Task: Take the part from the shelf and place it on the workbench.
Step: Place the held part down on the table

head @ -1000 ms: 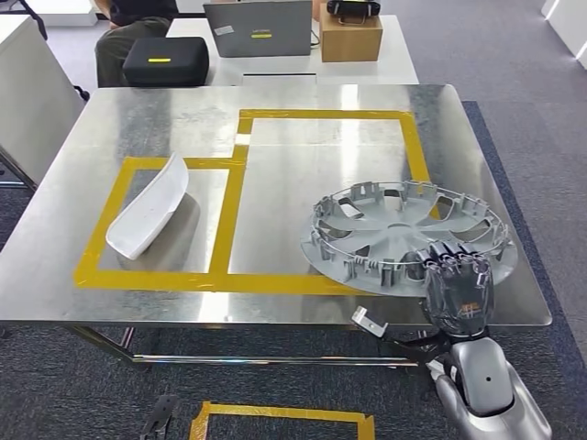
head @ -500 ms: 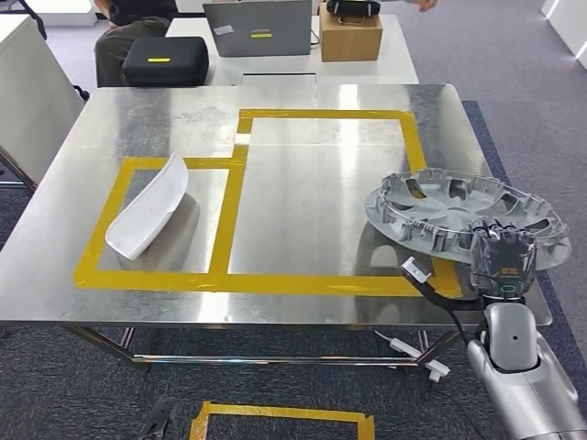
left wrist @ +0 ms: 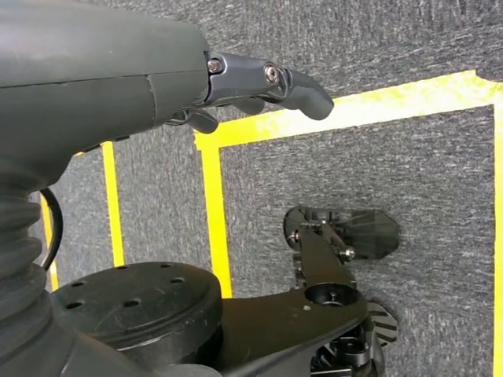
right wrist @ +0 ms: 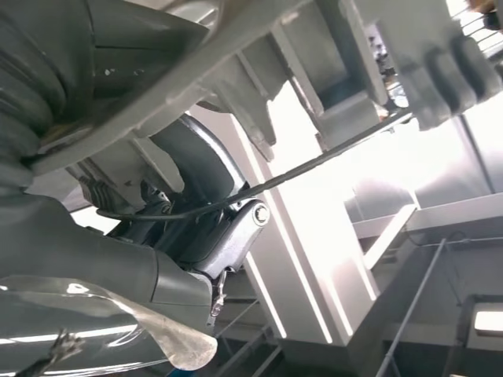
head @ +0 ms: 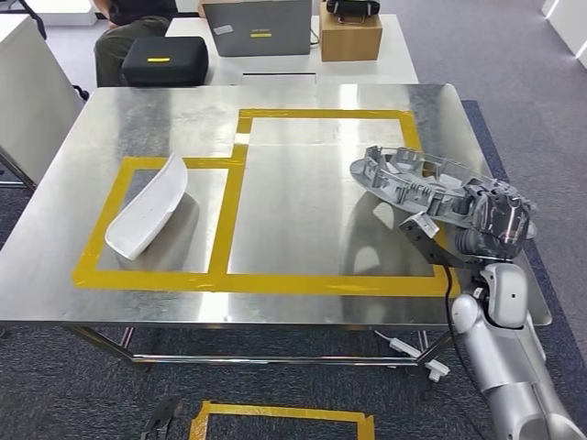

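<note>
A grey wheel cover (head: 415, 181) hangs tilted over the right side of the steel workbench (head: 297, 192), its near edge gripped by my right hand (head: 495, 225). The cover's far rim reaches over the right yellow tape line (head: 414, 137). Close up in the right wrist view, the cover's ribbed underside (right wrist: 332, 55) sits over the hand's thumb (right wrist: 231, 236). A white curved part (head: 147, 206) lies inside the left taped box. My left hand (left wrist: 261, 82) hangs above the grey carpet, holding nothing, its fingers apart.
Behind the workbench stands a white table with a laptop (head: 258, 27), a black case (head: 165, 60) and a cardboard box (head: 349, 35); a person (head: 131, 27) sits there. Yellow tape (head: 277, 422) marks the floor by the near edge.
My right hand has carried the wheel cover to the right and farther onto the table, raising it and tipping it from nearly flat to a steep tilt. The white part has not moved.
</note>
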Motion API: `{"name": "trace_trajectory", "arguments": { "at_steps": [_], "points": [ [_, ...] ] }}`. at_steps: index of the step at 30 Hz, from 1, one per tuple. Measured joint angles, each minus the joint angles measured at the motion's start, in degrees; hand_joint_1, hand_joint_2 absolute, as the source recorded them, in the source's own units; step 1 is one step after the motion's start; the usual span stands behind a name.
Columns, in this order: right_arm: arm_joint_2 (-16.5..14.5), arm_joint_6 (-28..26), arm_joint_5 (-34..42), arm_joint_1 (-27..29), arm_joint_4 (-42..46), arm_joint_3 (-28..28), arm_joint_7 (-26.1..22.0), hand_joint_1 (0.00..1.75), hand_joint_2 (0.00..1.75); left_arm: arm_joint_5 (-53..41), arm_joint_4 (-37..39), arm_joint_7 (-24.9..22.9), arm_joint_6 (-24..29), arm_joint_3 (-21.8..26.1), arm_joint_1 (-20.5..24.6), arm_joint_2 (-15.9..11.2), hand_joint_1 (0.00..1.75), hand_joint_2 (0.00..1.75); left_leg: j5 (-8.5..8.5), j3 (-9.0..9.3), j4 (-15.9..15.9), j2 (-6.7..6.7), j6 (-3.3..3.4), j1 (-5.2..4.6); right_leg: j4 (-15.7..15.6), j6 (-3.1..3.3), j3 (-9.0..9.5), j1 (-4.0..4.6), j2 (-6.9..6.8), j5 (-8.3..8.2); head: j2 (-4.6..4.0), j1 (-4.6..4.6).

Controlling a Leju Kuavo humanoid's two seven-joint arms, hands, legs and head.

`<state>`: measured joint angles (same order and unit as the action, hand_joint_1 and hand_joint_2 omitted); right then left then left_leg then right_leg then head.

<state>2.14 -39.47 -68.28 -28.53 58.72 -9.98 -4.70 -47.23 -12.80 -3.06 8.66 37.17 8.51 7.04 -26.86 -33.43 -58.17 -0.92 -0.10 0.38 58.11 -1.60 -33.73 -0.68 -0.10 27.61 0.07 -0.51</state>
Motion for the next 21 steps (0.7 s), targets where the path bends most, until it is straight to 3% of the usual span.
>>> {"name": "trace_trajectory", "arguments": {
  "at_steps": [7,21],
  "points": [
    [-2.3,1.1,0.8,-2.2,-0.7,-3.5,-1.5,1.75,1.75,-0.9,0.0,0.0,0.1,-0.6,0.0,0.0,0.00,1.75,-0.02,-0.04,0.0,0.01,0.00,-0.01,0.0,0.00,-0.01,0.00,-0.02,0.01,0.00,-0.02],
    [-3.1,3.4,1.0,-5.3,-3.2,-10.3,-1.9,1.75,1.75,-2.6,0.0,-0.8,0.4,-1.1,0.2,0.0,0.00,1.75,-0.02,-0.05,0.0,0.02,0.01,-0.01,0.0,-0.01,-0.03,-0.01,-0.01,0.01,0.00,-0.01]
  ]
}}
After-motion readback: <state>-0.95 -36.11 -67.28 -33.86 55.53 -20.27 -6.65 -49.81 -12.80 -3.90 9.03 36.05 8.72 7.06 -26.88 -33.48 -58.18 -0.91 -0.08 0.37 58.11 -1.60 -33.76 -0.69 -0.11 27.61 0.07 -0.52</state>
